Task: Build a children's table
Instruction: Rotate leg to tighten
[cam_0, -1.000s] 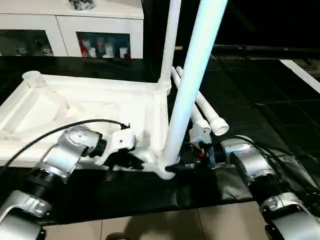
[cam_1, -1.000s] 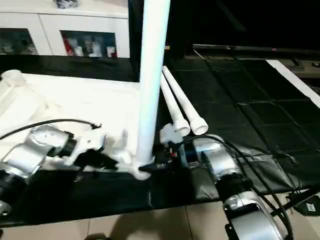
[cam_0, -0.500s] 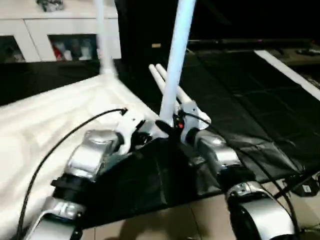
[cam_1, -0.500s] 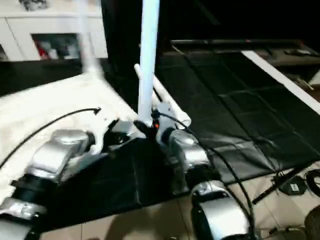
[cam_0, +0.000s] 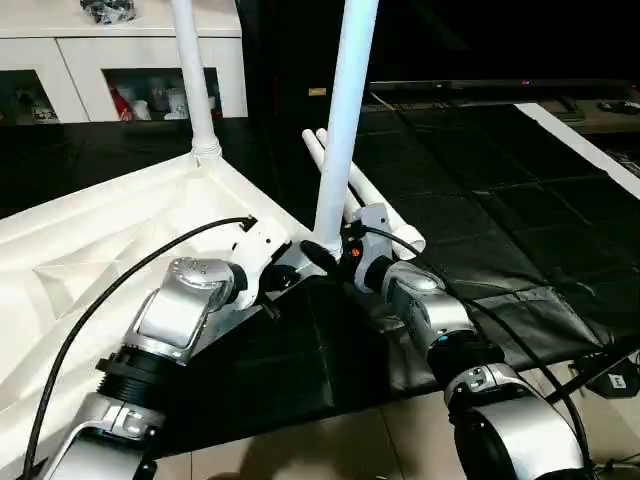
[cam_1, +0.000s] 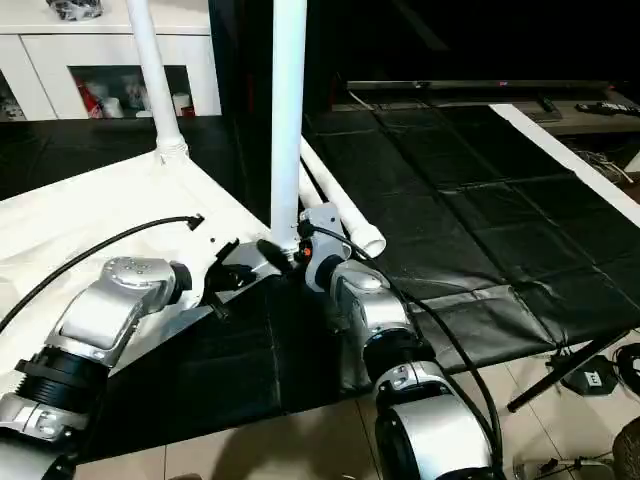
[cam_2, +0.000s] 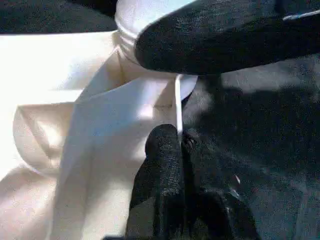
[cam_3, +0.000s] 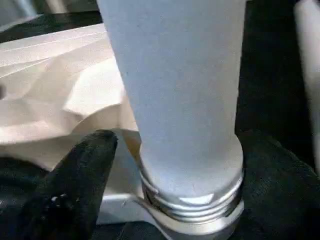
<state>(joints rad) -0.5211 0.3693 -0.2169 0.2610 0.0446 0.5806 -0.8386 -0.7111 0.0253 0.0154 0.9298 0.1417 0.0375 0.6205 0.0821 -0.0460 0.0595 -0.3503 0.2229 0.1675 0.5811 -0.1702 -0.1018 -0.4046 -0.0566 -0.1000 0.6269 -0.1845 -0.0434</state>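
Two silver forearms are seen rising from the bottom edge toward the centre of the head views. The left gripper (cam_0: 283, 278) is held closed, its black fingers (cam_2: 165, 165) pressed together. The right gripper (cam_0: 330, 253) is placed just beside it at centre frame, its fingers (cam_3: 82, 172) spread apart.

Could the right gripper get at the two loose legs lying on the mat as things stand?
Probably yes: the loose legs lie just beyond the right gripper, with only the upright leg beside it.
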